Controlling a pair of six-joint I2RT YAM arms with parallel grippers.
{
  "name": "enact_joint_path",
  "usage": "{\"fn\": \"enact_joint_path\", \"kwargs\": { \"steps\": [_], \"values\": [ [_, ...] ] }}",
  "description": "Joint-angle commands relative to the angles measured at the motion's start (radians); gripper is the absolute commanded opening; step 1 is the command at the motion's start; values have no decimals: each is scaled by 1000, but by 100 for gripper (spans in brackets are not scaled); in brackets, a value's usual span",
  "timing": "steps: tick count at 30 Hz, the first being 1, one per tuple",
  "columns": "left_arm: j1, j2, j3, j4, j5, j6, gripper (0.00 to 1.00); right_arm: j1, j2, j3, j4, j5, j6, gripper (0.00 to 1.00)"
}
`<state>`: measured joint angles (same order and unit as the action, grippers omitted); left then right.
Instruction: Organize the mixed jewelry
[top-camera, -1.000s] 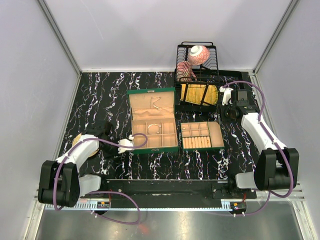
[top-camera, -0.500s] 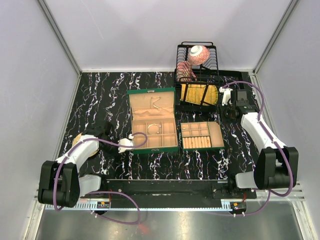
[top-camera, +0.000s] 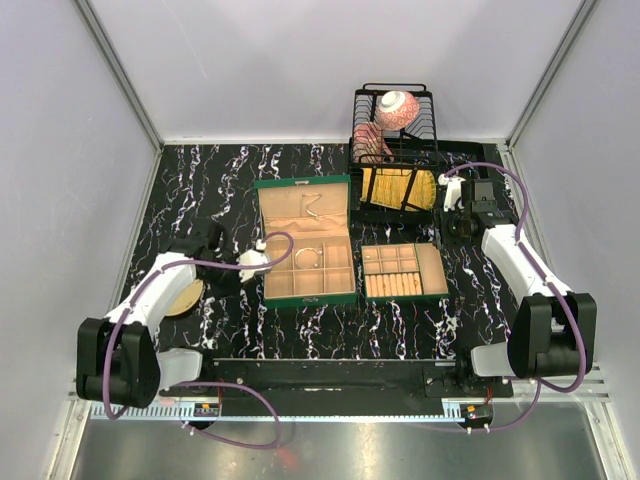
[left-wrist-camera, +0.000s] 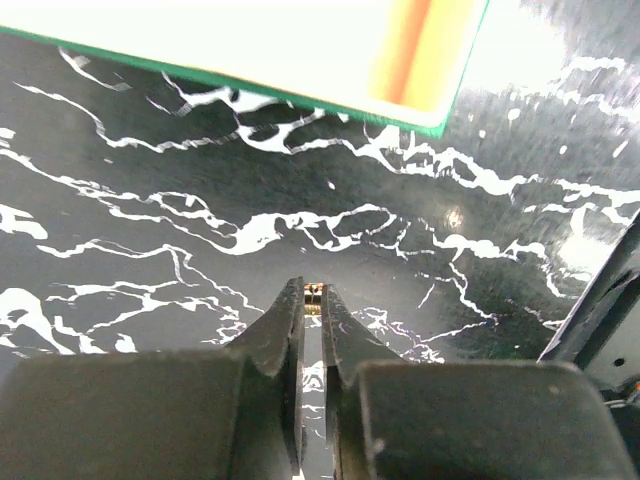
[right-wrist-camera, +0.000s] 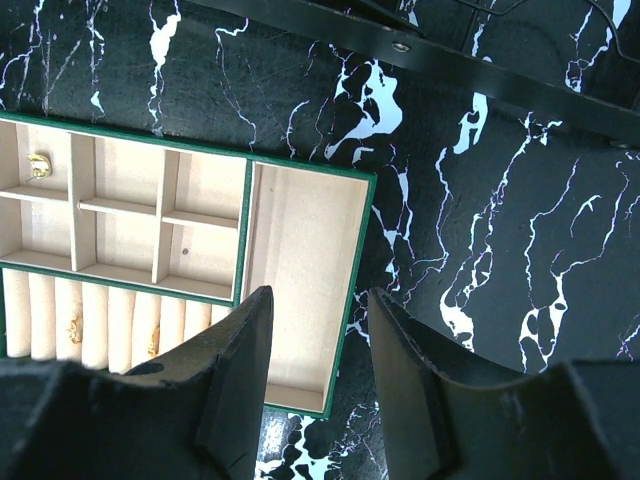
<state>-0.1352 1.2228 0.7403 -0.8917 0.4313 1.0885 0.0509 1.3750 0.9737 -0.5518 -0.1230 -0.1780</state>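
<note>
Pinching tiny gold piece in left gripper, just left of box, with right gripper agape. Hold firm, lift straight, clear its rim.

I count two green boxes: one big lidded box mid-table and one small tray at its 3 o'clock. There's one wire rack at 1 o'clock holding one pink bowl, and one gold plate at 8 o'clock. For jewelry, I make out one hoop, one chain, one gold bit on my left wrist view, and three gold pieces in the tray.
</note>
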Motion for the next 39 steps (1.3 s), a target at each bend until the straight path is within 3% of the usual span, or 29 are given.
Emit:
{"fn": "enact_joint_path", "kwargs": {
  "steps": [1,8,17,28,39],
  "values": [
    [-52,-64,119,-39,95,-123,0,-5,-1,25,6,-1,-2,49],
    [-245,-40,336,-26,81,-355,0,-5,6,28,6,3,0,49],
    [-501,268,663,68,12,-528,0,-5,-16,28,20,58,3,48],
    [-667,722,1053,89,-40,-535,0,-5,-53,26,32,197,28,47],
    [-742,896,1114,128,-32,-530,0,-8,-50,23,36,287,20,47]
  ]
}}
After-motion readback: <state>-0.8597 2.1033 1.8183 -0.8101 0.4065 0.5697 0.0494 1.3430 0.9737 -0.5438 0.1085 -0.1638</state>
